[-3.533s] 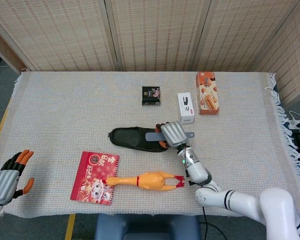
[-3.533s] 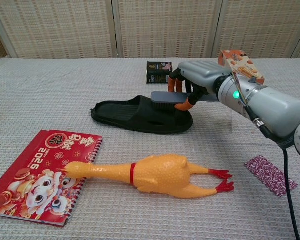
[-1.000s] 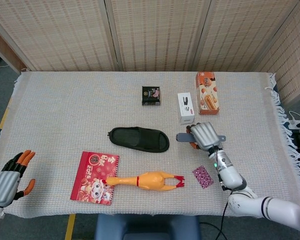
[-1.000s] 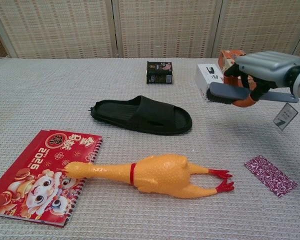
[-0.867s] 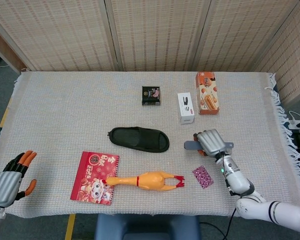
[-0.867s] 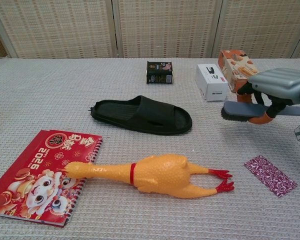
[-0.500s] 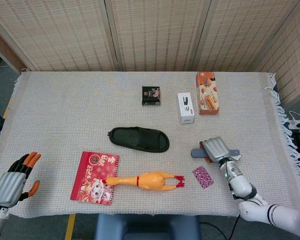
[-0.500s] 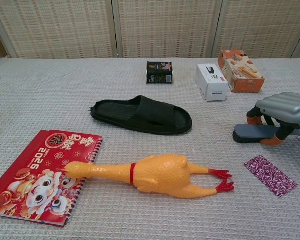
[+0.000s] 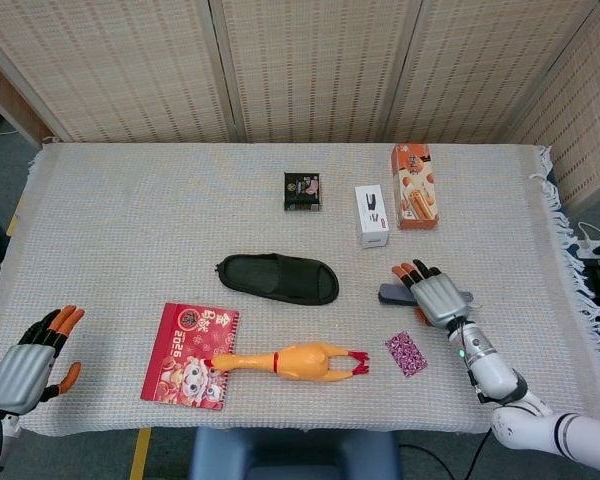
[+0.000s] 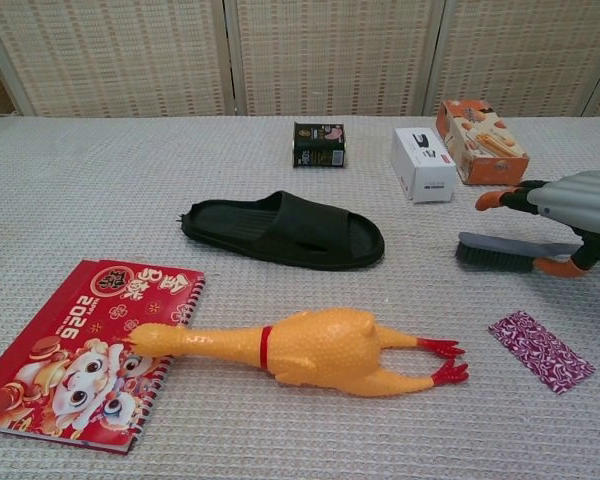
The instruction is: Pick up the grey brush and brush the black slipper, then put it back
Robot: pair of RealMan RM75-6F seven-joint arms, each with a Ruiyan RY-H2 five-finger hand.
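Observation:
The black slipper point(image 9: 278, 277) point(image 10: 285, 230) lies flat in the middle of the table. To its right the grey brush point(image 10: 500, 252) point(image 9: 391, 294) rests bristles down on the cloth. My right hand point(image 9: 435, 296) point(image 10: 577, 200) hovers over the brush's handle end with its fingers spread apart and nothing gripped. One orange fingertip sits on the cloth just in front of the handle. My left hand point(image 9: 25, 365) hangs off the table's near left corner, fingers apart and empty; the chest view does not show it.
A yellow rubber chicken point(image 10: 300, 345) and a red calendar booklet point(image 10: 80, 350) lie at the front. A purple patterned square point(image 10: 540, 350) lies in front of the brush. A white box point(image 10: 422, 163), an orange box point(image 10: 482, 140) and a small black pack point(image 10: 319, 144) stand at the back.
My right hand carried the brush from the slipper to the right, lowered it onto the cloth and spread its fingers, letting the brush go. The left hand shifted slightly.

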